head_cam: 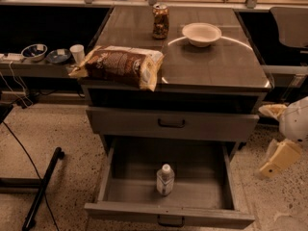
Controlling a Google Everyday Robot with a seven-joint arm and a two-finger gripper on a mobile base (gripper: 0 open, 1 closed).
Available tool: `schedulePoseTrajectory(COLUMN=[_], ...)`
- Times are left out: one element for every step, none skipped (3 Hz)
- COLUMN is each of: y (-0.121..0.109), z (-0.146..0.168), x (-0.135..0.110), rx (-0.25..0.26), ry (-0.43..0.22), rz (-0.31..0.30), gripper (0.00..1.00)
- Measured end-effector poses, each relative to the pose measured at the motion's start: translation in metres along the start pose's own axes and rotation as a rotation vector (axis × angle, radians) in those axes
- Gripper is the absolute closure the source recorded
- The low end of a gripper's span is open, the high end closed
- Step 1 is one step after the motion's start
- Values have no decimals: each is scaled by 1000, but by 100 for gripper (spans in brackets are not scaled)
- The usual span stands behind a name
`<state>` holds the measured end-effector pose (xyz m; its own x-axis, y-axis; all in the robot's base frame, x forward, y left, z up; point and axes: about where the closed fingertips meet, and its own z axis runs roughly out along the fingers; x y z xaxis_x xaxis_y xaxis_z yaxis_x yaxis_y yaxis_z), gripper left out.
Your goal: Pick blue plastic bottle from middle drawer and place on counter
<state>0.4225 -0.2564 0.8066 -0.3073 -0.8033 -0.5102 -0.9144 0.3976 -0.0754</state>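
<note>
- the slim clear plastic bottle with a white cap and pale label (pixel 165 179) stands upright inside the wide grey metal bottom drawer (pixel 130 211), near the middle of its floor and close to the front panel.
- this drawer is pulled fully open; the grey drawer above it (pixel 216 126), with a dark handle at its centre, is shut.
- the cream-coloured gripper (pixel 279 159) hangs at the right edge of the view, beside the cabinet at about the height of the open drawer, well apart from the bottle; it is open.
- on the glossy grey-brown counter top (pixel 216 64) are a brown patterned can (pixel 160 20), a white bowl (pixel 201 33) to its right, and a brown and white snack bag (pixel 118 65) lying over the front left corner.
</note>
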Motion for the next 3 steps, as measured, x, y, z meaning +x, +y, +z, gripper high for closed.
schedulePoseTrajectory(y=[-3,12,21], z=[16,86,173], x=[-8,-3,-8], rx=[-25,-101,-137], ry=[-47,-213,-435], rz=[-17,1,-60], gripper=[0,0,0])
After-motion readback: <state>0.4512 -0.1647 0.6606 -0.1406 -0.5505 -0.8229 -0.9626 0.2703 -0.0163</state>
